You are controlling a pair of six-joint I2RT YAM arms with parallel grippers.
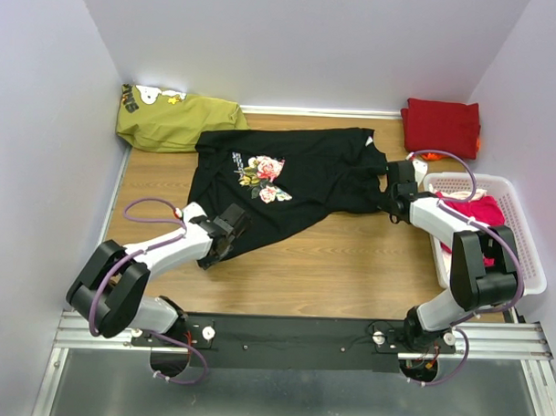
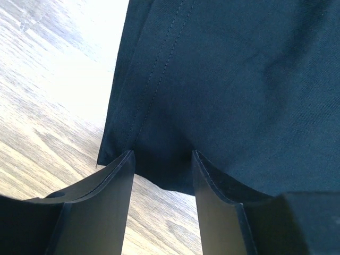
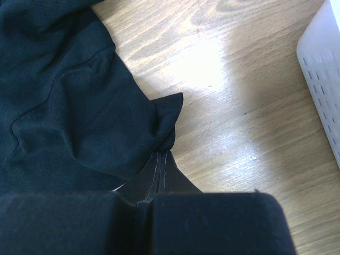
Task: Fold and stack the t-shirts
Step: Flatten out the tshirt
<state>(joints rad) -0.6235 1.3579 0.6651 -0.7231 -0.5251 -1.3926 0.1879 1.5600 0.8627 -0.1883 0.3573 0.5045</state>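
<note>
A black t-shirt [image 1: 297, 186] with a flower print lies spread face up across the middle of the table. My left gripper [image 1: 224, 235] is at its near left hem corner. In the left wrist view the gripper [image 2: 162, 154] stands open, and the hem of the black t-shirt [image 2: 239, 79] reaches just between its fingertips. My right gripper [image 1: 394, 199] is at the shirt's right edge. In the right wrist view that gripper [image 3: 162, 155] is shut on a pinched fold of the black t-shirt [image 3: 69, 106]. A folded dark red t-shirt [image 1: 441, 126] lies at the back right. Bright pink t-shirts [image 1: 480, 211] fill the basket.
A white slotted basket [image 1: 525, 262] stands at the right edge, and its wall [image 3: 324, 69] is close to my right gripper. An olive green shirt [image 1: 176, 120] lies bunched at the back left. White walls close off the left, back and right sides.
</note>
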